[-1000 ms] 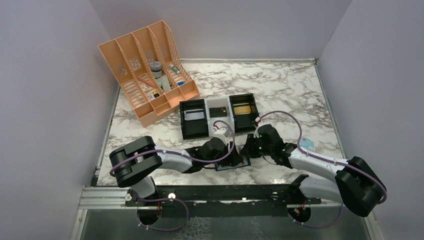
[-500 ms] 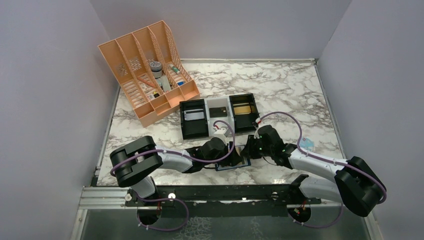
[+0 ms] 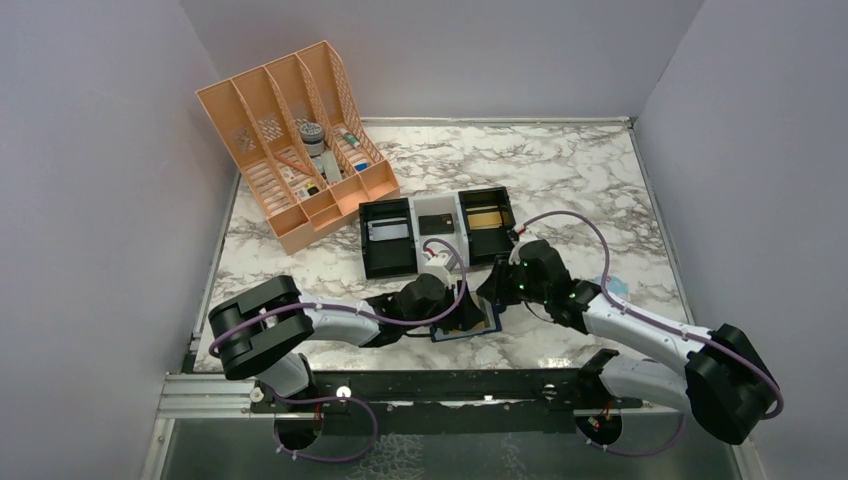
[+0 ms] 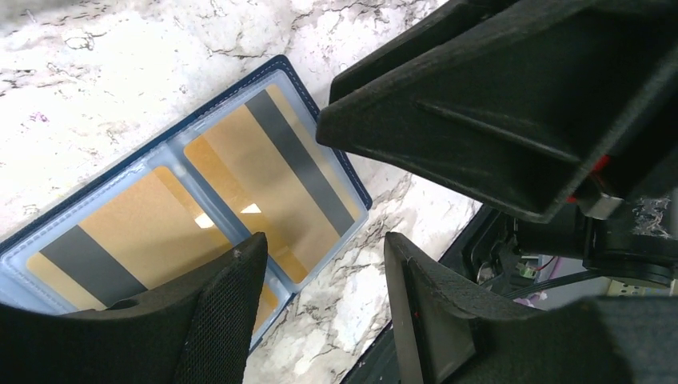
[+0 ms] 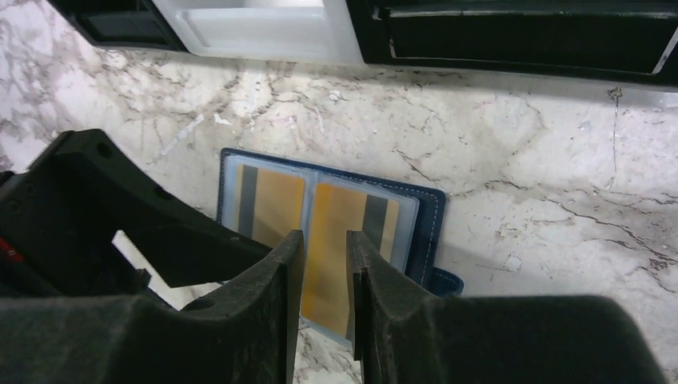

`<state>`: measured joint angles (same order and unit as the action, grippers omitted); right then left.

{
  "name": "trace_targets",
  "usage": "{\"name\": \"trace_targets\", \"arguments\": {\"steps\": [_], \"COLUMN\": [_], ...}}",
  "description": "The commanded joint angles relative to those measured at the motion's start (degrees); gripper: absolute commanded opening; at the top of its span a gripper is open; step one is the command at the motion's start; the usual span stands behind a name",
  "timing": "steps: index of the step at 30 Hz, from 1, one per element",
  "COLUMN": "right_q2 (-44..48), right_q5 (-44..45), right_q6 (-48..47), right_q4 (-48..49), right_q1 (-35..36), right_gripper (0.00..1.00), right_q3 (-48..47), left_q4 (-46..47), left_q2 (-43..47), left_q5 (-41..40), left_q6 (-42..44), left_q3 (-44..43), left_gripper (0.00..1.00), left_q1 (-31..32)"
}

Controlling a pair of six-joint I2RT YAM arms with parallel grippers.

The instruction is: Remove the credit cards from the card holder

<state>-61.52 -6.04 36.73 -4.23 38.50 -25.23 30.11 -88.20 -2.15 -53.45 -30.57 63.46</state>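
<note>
The navy card holder (image 5: 429,220) is lying open and flat on the marble counter (image 5: 544,152), in the lower middle of the top view, just below the row of black and white trays (image 3: 364,240). Gold-tan credit cards (image 5: 276,210) are showing through its clear pockets. The left gripper (image 4: 324,244) is hovering over it, fingers apart. The right gripper (image 5: 324,238) is pointing at the holder's middle, fingers nearly together with only a slim gap, gripping nothing.

Black-jointed arms (image 3: 335,322) with pale grey links, purple cables (image 3: 565,214), matte black fingers (image 4: 216,320).
</note>
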Motion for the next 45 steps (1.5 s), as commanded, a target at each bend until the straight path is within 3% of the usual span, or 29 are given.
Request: {"name": "trace_targets", "arguments": {"steps": [1, 6, 27, 45], "right_q2": [-3.74, -6.24, -9.9, -7.45], "right_q5": [-1.01, -5.42, -9.41, -6.4], "right_q6": [-1.12, 1.59, 4.12, 5.48], "right_q4": [-1.16, 3.66, 7.37, 5.99], "right_q1": [-0.29, -0.27, -0.29, -0.29], "right_gripper": [0.26, 0.26, 0.26, 0.26], "right_q3": [-0.76, 4.49, 7.94, 9.41], "left_q4": [0.89, 0.9, 0.92, 0.92], "left_q2": [1.15, 1.19, -0.33, 0.4], "left_q5": [-1.7, -2.11, -3.09, -7.09], "left_q6": [0.4, 0.81, -2.23, -6.33], "left_q3": [1.14, 0.95, 2.05, 3.48], "left_gripper": [0.59, 0.6, 0.62, 0.39], "left_q1": [0.17, 0.17, -0.05, 0.0]}}
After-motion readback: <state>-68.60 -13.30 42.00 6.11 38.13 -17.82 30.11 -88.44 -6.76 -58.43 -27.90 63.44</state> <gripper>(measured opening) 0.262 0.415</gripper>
